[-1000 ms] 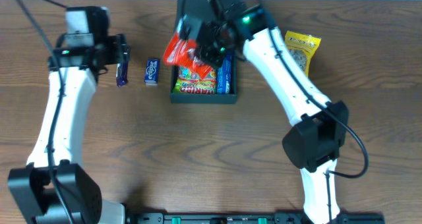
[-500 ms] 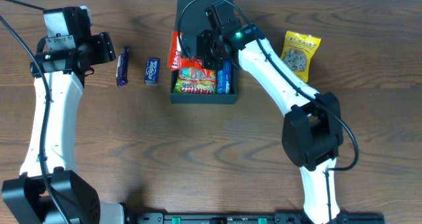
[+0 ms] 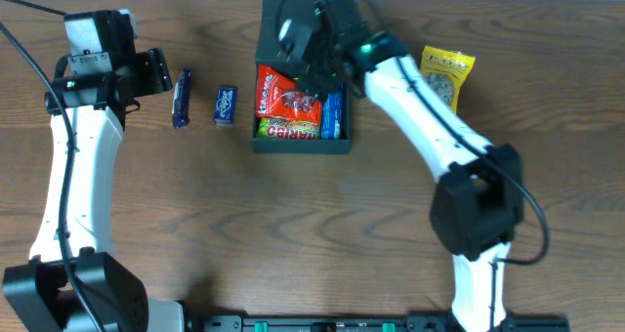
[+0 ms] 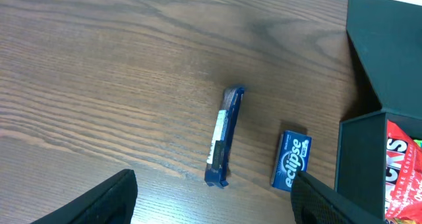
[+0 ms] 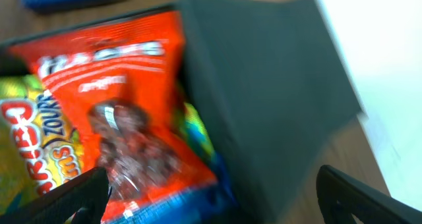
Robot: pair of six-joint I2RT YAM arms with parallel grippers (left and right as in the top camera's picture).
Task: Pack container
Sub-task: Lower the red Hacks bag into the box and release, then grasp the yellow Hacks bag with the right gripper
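The dark teal container stands at the back middle with its flap lid lying open behind it. Inside lie a red snack bag, a Haribo pack and a blue pack. My right gripper hovers open over the box; in its wrist view the red bag lies loose below the spread jaws, beside the lid. My left gripper is open and empty at the back left, just above a dark blue bar and short of it.
A blue Eclipse gum pack lies between the bar and the container. A yellow snack bag lies right of the box, beyond my right arm. The table's far edge runs just behind the lid.
My right gripper has opened and let go of the red bag, which now lies in the container. The left arm swung left early on, then stayed still.
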